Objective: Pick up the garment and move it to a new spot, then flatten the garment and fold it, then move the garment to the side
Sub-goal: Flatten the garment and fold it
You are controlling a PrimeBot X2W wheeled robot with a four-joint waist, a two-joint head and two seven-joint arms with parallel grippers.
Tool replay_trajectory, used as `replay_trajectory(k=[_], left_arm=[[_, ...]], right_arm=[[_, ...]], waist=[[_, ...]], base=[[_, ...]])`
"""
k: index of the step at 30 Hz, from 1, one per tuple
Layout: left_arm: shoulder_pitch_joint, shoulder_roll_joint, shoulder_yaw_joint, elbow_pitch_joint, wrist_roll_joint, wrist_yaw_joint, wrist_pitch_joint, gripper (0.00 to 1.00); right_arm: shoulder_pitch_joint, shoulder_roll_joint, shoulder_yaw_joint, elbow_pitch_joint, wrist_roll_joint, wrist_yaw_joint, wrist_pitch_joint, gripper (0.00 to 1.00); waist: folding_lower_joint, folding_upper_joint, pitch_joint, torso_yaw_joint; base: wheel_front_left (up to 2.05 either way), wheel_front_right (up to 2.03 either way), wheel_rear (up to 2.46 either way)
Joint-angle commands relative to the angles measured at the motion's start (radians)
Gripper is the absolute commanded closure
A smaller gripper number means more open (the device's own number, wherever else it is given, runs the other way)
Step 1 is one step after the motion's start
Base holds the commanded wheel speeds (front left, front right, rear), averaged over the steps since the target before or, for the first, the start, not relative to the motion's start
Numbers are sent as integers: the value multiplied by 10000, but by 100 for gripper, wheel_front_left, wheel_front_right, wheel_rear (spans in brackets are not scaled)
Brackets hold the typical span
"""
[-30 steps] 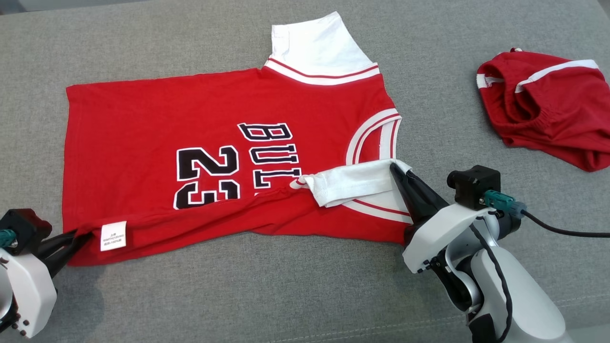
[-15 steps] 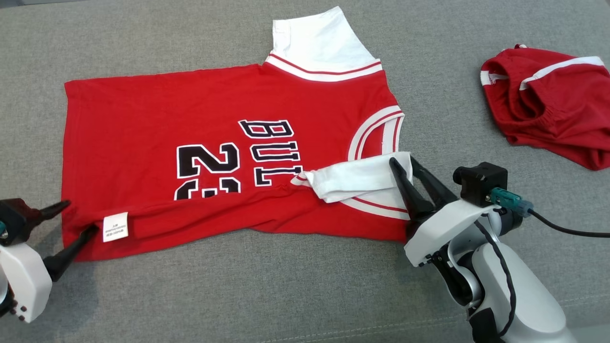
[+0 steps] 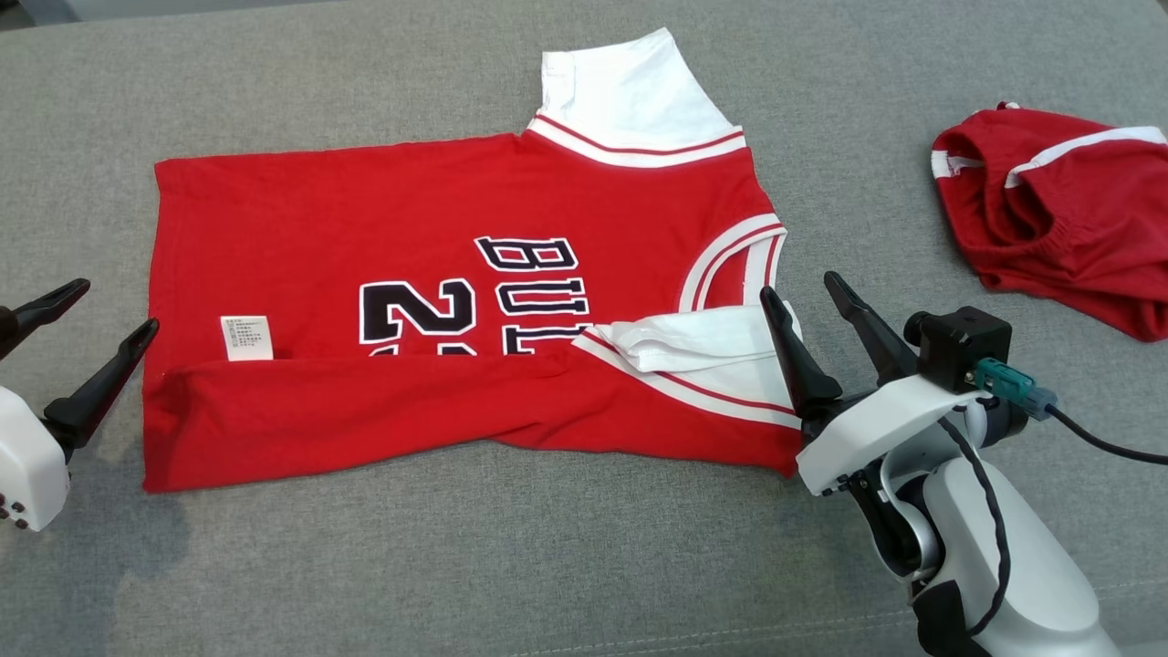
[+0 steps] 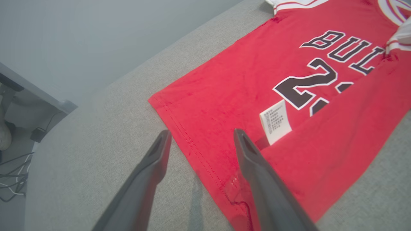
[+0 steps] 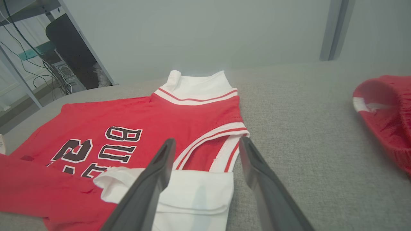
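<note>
The garment (image 3: 365, 210) is a red jersey with white sleeves and black "23" lettering, spread flat on the grey cushion. Its near long edge lies folded over the front, with a white label (image 3: 245, 336) showing and the near white sleeve (image 3: 703, 342) turned inward. My left gripper (image 3: 117, 306) hangs open just off the jersey's left hem; in the left wrist view the left gripper (image 4: 202, 133) straddles the hem of the garment (image 4: 240, 80), holding nothing. Beside the folded sleeve, my right gripper (image 3: 799, 285) is open and empty. In the right wrist view the right gripper (image 5: 207, 140) hovers over the sleeve (image 5: 192, 192).
A second red piece of clothing with white trim (image 3: 1058, 210) lies crumpled at the far right, apart from the jersey. The grey cushion (image 3: 547, 566) stretches bare in front of the jersey. Past its far edge, shelving and cables (image 5: 38, 57) stand off the cushion.
Both grippers have opened and let go of the jersey's folded near edge, then drawn back a little. The fold now lies flat on the jersey. The head view has shifted slightly.
</note>
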Motion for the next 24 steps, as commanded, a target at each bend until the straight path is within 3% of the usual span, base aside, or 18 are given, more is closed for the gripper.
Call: replay_trajectory(k=[1,9,24], left_arm=[[39,464,651,-42,-105,6,-131,0],[1218,0,2127,-47,-91,6,-132,0],[4475,-1793,5534,-267,871,6,-133,0]], right_arm=[[-91,99,122,-137,-58,-2,-175,0],[173,99,-11,-93,-266,-2,-387,0],[1056,99,-223,132,-509,-2,-648,0]], waist=[[0,0,-112,31],[0,0,-618,128],[0,0,-1642,417]], base=[[0,0,0],[0,0,0],[0,0,0]])
